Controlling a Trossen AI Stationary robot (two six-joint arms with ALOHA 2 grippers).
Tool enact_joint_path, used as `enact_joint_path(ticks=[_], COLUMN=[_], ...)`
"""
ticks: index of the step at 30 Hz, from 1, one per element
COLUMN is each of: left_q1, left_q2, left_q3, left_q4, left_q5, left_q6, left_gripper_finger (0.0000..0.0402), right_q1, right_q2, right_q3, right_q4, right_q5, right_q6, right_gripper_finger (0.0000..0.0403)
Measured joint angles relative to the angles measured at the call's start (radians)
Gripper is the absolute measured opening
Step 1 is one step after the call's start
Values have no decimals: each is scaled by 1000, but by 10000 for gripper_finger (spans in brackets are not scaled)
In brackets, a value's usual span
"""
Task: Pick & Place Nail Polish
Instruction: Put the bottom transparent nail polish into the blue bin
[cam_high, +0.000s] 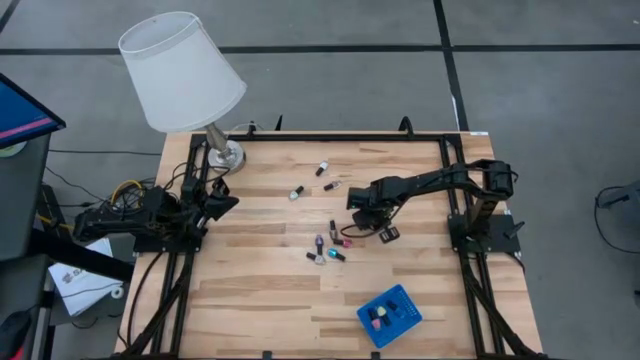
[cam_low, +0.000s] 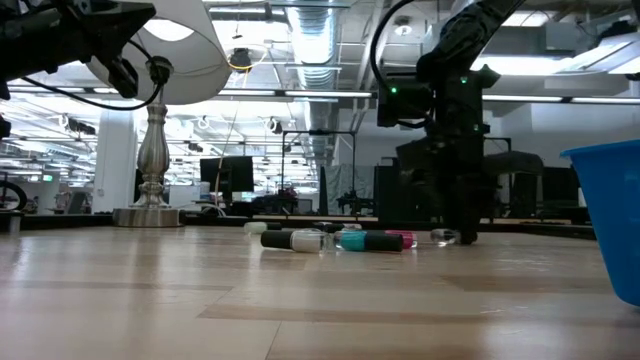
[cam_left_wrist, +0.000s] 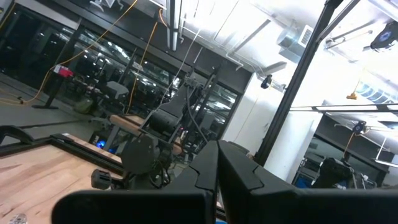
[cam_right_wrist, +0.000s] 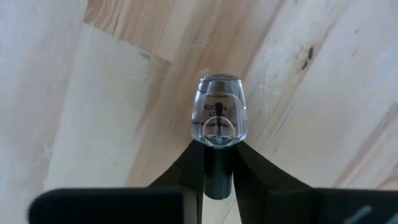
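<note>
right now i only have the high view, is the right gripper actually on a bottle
observer: yes, the right wrist view shows the right gripper closed on the dark cap of a clear bottle
operator: is it lifted
observer: no, the low view shows that gripper down at the table, with nothing visibly raised
operator: left one holding anything
observer: no, the left wrist view shows the left gripper shut and empty, facing the room
</note>
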Motion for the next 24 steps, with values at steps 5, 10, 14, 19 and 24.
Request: enact_joint_path(ticks=[5, 10, 14, 19, 24], left_q1=[0, 0, 0, 0, 0], left_q2=[0, 0, 0, 0, 0], left_q3=[0, 0, 0, 0, 0], left_q4=[0, 0, 0, 0, 0], left_q5=[0, 0, 0, 0, 0], left_q6=[0, 0, 0, 0, 0], left_gripper_finger=[1, 1, 1, 1, 1], right_q1=[0, 0, -8, 0, 32], right_q2=[-14, -120, -238, -381, -490], right_q3=[-2, -1, 15, 108, 224], right_q4=[10, 79, 108, 134, 261], right_q5=[-1, -33, -49, -51, -55], right_q6=[95, 186, 289, 412, 539], right_gripper_finger=[45, 45, 45, 45, 45])
